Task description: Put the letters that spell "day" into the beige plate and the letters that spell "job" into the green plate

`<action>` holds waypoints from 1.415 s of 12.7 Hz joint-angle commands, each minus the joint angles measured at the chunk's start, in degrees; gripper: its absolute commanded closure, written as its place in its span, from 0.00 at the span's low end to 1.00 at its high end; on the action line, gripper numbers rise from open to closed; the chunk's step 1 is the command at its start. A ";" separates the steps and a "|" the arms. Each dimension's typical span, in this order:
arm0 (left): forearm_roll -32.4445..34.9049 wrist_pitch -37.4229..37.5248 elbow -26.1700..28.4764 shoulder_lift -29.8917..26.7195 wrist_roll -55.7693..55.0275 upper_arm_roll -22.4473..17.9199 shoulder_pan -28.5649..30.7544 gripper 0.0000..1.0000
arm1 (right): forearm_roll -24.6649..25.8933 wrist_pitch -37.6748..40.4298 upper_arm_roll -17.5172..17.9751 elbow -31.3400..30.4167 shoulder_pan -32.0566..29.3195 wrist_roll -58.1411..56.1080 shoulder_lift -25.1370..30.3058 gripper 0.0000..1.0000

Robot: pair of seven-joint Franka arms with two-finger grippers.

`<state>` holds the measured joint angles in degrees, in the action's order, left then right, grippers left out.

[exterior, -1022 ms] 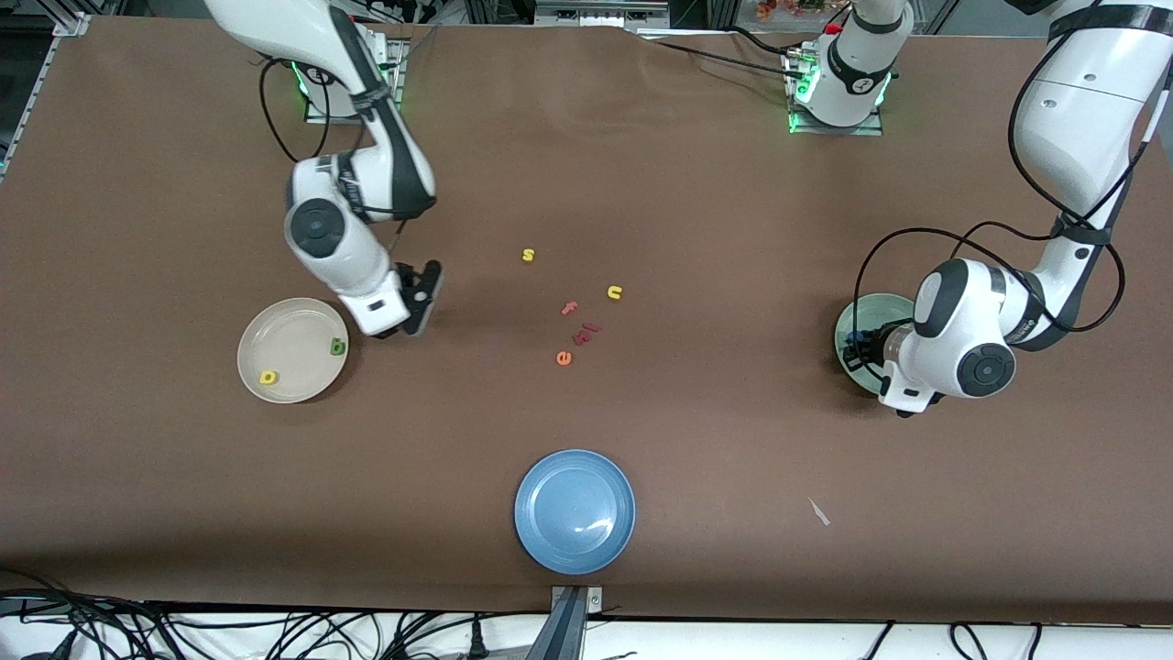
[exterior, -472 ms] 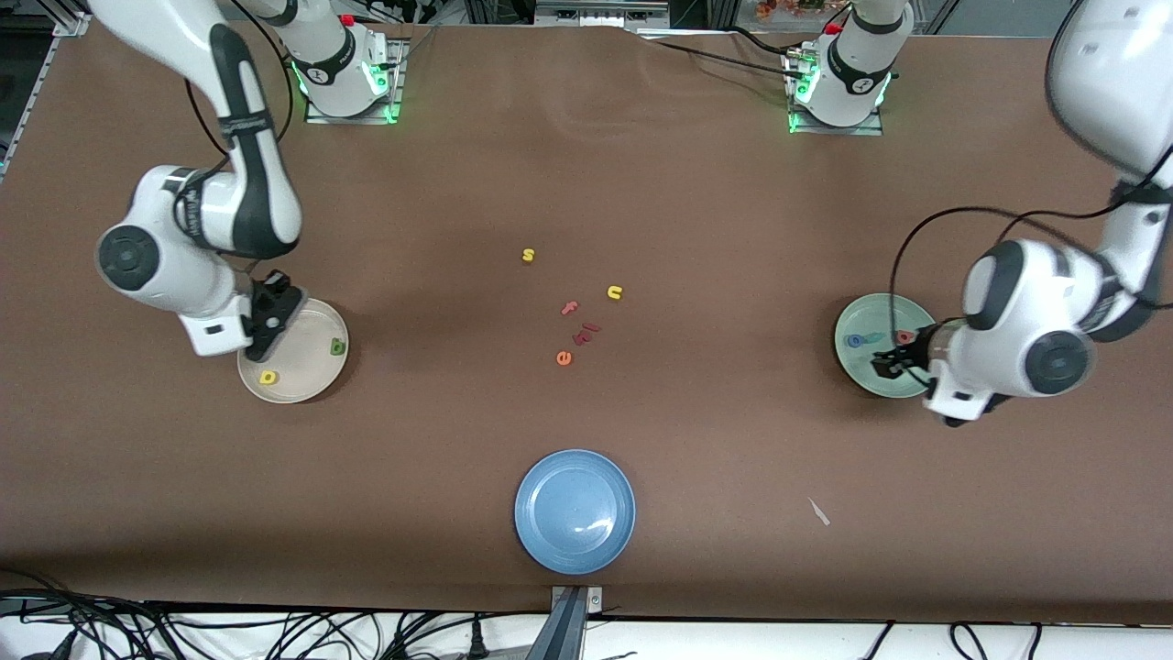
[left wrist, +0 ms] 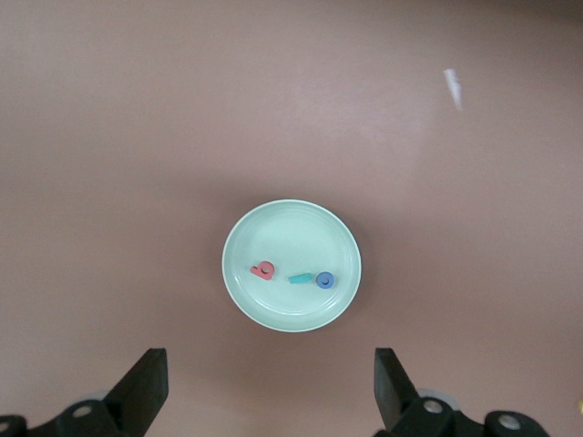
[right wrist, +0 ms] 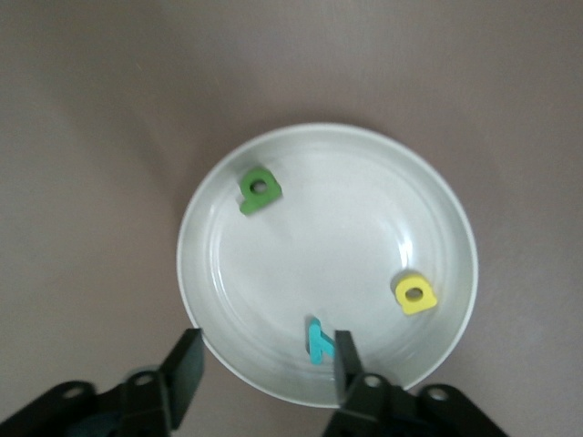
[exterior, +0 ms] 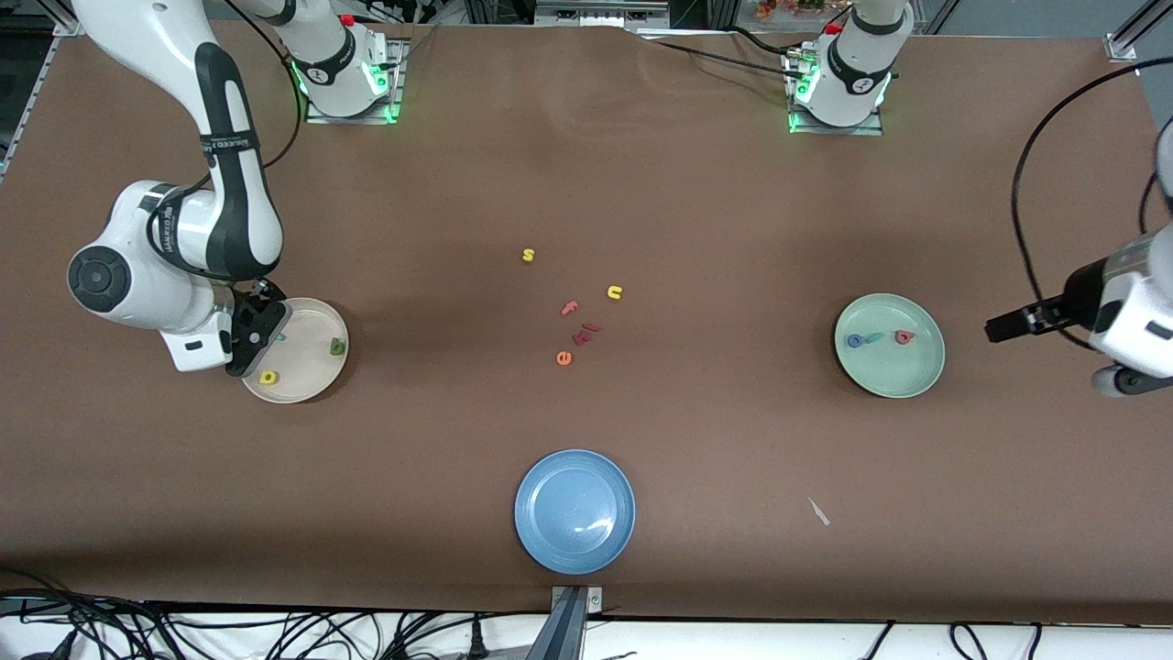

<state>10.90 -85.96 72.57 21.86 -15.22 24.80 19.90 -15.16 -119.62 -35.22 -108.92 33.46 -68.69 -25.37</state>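
Beige plate (right wrist: 460,237) at the right arm's end of the counter (exterior: 696,202) has the green d (right wrist: 258,191), yellow a (right wrist: 415,294) and teal y (right wrist: 319,342) in it, right gripper (right wrist: 264,360) spread open just over the y, probably just dropping it. Green plate (left wrist: 241,246) holds the b (left wrist: 264,269), j (left wrist: 300,279) and o (left wrist: 324,280); left gripper (left wrist: 271,387) hangs open off beside it. Looks basically finished.

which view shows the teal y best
The right wrist view: the teal y lies in plain sight in the beige plate, by the rim close to the right tool. The front view shows only a faint teal speck beside that tool. The left wrist view misses it.
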 commanded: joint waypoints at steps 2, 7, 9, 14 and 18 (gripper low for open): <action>-0.53 3.61 -4.19 -1.46 9.24 0.16 0.40 0.00 | -1.45 6.24 -0.11 6.87 -0.33 0.22 -0.64 0.00; -0.44 3.61 -4.10 -3.66 8.71 0.16 -0.22 0.00 | -1.45 14.14 -0.03 13.37 0.02 15.40 -0.38 0.00; -0.27 3.70 -4.10 -4.53 8.80 -0.36 0.40 0.00 | -1.37 16.96 -0.02 14.69 1.34 22.86 -0.03 0.00; -1.05 6.67 -4.01 -5.85 9.32 -6.56 -2.90 0.00 | 1.52 21.01 4.60 15.14 2.50 45.78 4.44 0.00; -4.75 8.09 -1.47 -9.63 9.50 -18.56 -11.90 0.00 | 15.32 21.45 32.17 8.22 -17.25 70.13 17.77 0.00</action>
<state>7.21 -78.63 68.70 14.93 -7.22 8.17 9.70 -3.38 -98.51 -14.01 -94.53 25.43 -6.59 -16.35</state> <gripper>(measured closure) 0.000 0.000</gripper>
